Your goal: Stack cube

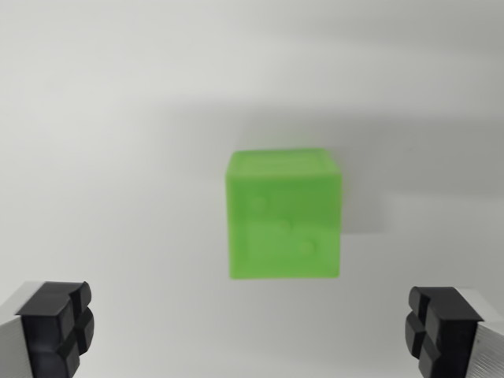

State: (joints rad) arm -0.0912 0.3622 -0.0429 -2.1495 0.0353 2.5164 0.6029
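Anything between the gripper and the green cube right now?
No. In the wrist view, only bare white surface shows between the open gripper and the green cube, which sits slightly right of centre between the fingers.

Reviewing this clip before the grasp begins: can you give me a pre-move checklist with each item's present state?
1. Gripper open wide enough for the cube: ok, the fingertips sit far apart at the wrist view's bottom corners.
2. Green cube in view: ok, though blurred.
3. Cube centred between the fingertips: not ok, it lies slightly toward the wrist view's right.
4. Nothing held already: ok.
5. White surface around the cube free of obstacles: ok.
6. Second cube to stack with located: cannot tell, none is in view.
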